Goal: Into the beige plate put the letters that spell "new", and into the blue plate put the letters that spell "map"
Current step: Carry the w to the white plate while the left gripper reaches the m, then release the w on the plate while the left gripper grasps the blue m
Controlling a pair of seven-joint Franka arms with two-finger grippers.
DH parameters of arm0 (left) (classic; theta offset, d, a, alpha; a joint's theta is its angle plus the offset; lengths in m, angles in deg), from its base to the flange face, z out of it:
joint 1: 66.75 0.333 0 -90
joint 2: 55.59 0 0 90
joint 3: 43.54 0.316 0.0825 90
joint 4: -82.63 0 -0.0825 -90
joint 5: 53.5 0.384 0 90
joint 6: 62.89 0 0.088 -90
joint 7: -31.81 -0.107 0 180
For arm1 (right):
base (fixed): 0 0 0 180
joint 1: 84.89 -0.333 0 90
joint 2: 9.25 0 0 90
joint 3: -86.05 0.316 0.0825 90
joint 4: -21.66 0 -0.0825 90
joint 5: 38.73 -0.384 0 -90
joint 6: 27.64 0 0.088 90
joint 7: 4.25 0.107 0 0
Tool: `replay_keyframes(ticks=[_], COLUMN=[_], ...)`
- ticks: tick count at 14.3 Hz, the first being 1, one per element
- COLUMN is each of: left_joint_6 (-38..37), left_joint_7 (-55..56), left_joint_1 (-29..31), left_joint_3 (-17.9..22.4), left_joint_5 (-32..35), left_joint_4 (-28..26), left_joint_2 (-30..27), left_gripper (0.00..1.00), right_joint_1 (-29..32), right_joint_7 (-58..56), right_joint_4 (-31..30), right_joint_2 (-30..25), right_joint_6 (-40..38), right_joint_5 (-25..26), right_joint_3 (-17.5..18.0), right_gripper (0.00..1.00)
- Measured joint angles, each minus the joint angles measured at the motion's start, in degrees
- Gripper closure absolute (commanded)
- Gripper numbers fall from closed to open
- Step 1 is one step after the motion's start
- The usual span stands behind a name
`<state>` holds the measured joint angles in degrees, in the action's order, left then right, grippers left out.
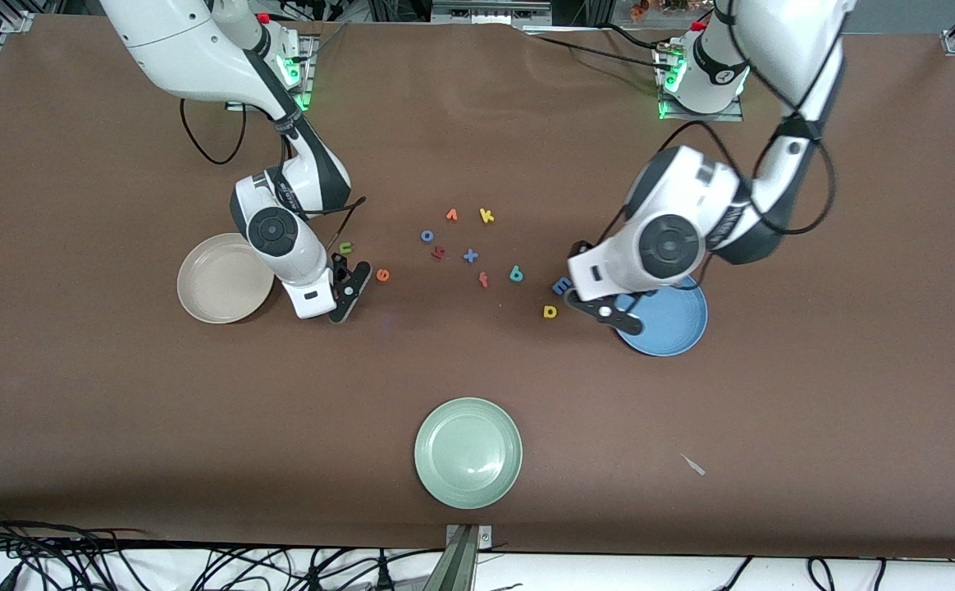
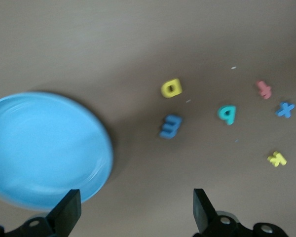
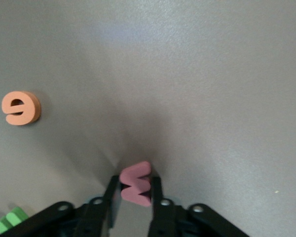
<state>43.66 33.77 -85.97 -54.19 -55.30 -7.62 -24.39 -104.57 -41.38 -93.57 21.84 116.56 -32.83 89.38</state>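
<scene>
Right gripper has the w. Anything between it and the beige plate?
Nothing visible. The right gripper is shut on the salmon-red w, beside the beige plate. Only bare table lies between. The green n and orange e lie off that path.

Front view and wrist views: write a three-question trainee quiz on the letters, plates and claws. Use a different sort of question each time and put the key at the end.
1. Multiple choice: which letter is the right claw shut on?
A. green n
B. salmon w
C. orange e

2. True or false: the yellow a lies in the blue plate.

3. Fill the gap: the left claw hangs open over the table at the edge of the ___ plate.

Key
1. B: the salmon w sits between the fingers.
2. False: the yellow a lies on the table, beside the blue plate.
3. blue
</scene>
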Motion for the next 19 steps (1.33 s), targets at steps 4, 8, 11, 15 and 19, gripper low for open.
replay_keyframes(ticks=[4,8,11,15,19], left_joint_6=[4.49,6.70,10.51,11.30,13.84], left_joint_7=[4.92,6.35,6.34,6.36,6.40], left_joint_1=[-4.28,-5.56,-5.92,-6.24,-7.21], left_joint_3=[0.06,0.07,0.07,0.08,0.07], left_joint_5=[0.92,5.84,6.42,9.97,12.96], left_joint_4=[-0.06,-0.47,-2.33,-3.72,-4.11], left_joint_2=[5.53,8.18,9.13,9.75,10.75], left_gripper=[0.00,0.00,0.00,0.07,0.16], right_joint_1=[0.00,0.83,2.79,3.40,3.47], right_joint_7=[-0.03,-0.03,-0.04,-0.75,-1.32], right_joint_4=[0.12,4.40,5.69,-1.29,-10.71], right_joint_2=[-0.03,-1.31,-4.94,-9.72,-13.41], right_joint_6=[0.01,-9.12,-16.15,-13.55,-6.65], right_joint_5=[0.02,-0.03,-0.04,-0.04,-0.04], right_joint_3=[0.01,-0.79,-2.82,-8.30,-11.43], right_gripper=[0.99,1.00,1.00,1.00,0.94])
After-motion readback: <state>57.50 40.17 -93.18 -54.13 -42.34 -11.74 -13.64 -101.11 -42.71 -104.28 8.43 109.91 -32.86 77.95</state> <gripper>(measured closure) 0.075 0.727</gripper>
